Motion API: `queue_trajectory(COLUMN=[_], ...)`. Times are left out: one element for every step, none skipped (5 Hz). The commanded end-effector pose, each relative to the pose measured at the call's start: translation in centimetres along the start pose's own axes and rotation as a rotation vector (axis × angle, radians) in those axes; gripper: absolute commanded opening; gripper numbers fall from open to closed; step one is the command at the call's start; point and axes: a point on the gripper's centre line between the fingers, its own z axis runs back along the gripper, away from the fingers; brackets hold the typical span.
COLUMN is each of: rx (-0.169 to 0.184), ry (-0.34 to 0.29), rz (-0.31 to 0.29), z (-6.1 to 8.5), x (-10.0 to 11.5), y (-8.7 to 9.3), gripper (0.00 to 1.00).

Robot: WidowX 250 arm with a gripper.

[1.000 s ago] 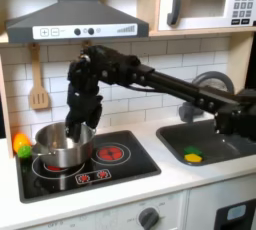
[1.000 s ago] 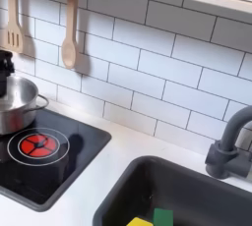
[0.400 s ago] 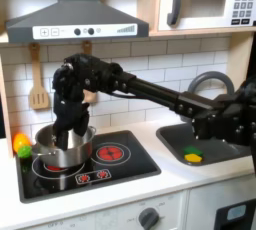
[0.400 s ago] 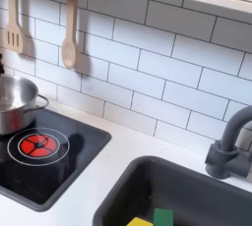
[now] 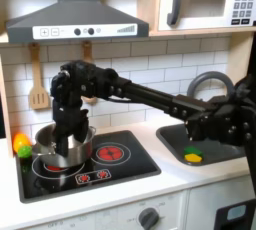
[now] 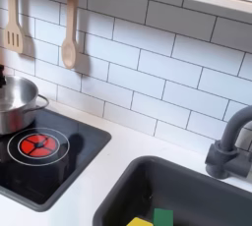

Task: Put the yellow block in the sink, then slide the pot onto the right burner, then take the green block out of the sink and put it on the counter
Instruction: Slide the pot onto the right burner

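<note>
Reaching down into the pot [image 5: 62, 147], the end effector [image 5: 66, 144] hid its jaws, so its grip could not be told. The yellow block [image 5: 191, 157] and green block [image 6: 162, 216] lay in the sink [image 5: 225, 144].

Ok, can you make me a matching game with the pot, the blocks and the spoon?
Things:
1. pot
2. yellow block
3. wooden spoon
4. right burner

Places or states:
A. hanging on the tiled wall
B. bare, nothing on it
C. in the sink beside the green block
D. on the left burner in the first exterior view, under the gripper

Pairs: 1-D, 2-C, 3-A, 4-B
</note>
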Motion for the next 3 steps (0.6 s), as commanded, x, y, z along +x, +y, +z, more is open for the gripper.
queue_trajectory(rx=[-0.019, -0.030, -0.023], ry=[-0.038, -0.053, -0.045], rz=[0.000, 0.000, 0.003], z=[3.0, 3.3, 2.9], x=[-0.1, 0.5, 1.1], y=[-0.9, -1.8, -1.9], gripper=[1.00, 1.00, 1.00])
